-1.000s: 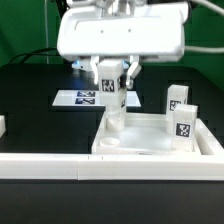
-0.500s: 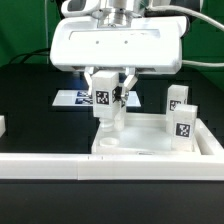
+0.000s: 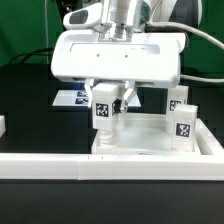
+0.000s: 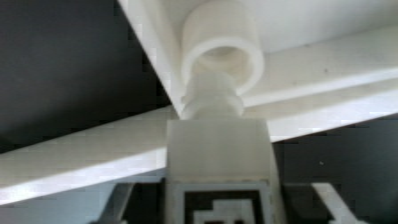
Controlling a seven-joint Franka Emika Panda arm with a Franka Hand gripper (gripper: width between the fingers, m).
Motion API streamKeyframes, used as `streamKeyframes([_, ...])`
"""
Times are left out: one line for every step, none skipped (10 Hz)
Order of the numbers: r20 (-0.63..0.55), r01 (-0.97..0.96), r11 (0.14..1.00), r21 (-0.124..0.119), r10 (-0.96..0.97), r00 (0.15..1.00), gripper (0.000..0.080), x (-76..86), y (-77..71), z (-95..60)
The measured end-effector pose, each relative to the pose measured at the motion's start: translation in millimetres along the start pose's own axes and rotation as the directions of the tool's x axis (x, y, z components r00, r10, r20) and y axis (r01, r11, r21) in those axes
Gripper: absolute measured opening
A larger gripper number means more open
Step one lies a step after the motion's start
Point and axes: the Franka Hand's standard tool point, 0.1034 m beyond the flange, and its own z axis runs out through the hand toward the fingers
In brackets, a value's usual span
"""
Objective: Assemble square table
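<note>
My gripper [image 3: 108, 104] is shut on a white tagged leg block [image 3: 104, 110] and holds it upright over the near corner, at the exterior view's left, of the square tray-like top [image 3: 150, 148]. The leg's lower end meets the corner socket [image 3: 108, 140]. In the wrist view the leg [image 4: 221, 160] points down at the round socket [image 4: 222, 60] on the rim. Two more tagged legs stand at the exterior view's right: one [image 3: 184, 122] in the tray's near corner and one [image 3: 178, 99] in its far corner.
The long white border rail [image 3: 60, 165] runs along the front. The marker board [image 3: 75, 98] lies on the black table behind the gripper. A small white block [image 3: 2, 125] sits at the exterior view's left edge.
The gripper has moved down and slightly toward the exterior view's left with the leg, bringing it onto the tray's corner socket.
</note>
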Motion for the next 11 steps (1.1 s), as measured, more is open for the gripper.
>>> streamKeyframes([0.003,0.003,1.0,0.001,-0.003,1.0,0.0287,-2.2,-1.4,0.5])
streamKeyframes([0.007,0.006,1.0,0.004,-0.006,1.0,0.0287,-5.1,-4.1,0.7])
streamKeyframes([0.01,0.009,1.0,0.005,-0.009,1.0,0.0287,-8.2,-6.1,1.8])
streamKeyframes([0.012,0.012,1.0,0.001,-0.012,1.0,0.0287,-10.4,-4.6,4.6])
streamKeyframes([0.015,0.019,1.0,-0.004,-0.019,1.0,0.0287,-13.1,-3.3,8.3])
streamKeyframes([0.005,0.024,1.0,-0.005,-0.024,1.0,0.0287,-14.3,-3.2,10.1])
streamKeyframes([-0.016,0.031,1.0,-0.003,-0.031,0.999,0.0287,-14.3,-4.6,10.8])
streamKeyframes([-0.021,0.033,0.999,-0.001,-0.033,0.999,0.0287,-14.8,-5.6,11.1])
streamKeyframes([-0.017,0.034,0.999,-0.001,-0.034,0.999,0.0287,-14.6,-5.7,11.2])
streamKeyframes([-0.014,0.044,0.999,-0.001,-0.044,0.999,0.0287,-13.9,-6.3,11.4])
streamKeyframes([-0.011,0.049,0.999,-0.001,-0.049,0.999,0.0287,-14.2,-6.5,11.8])
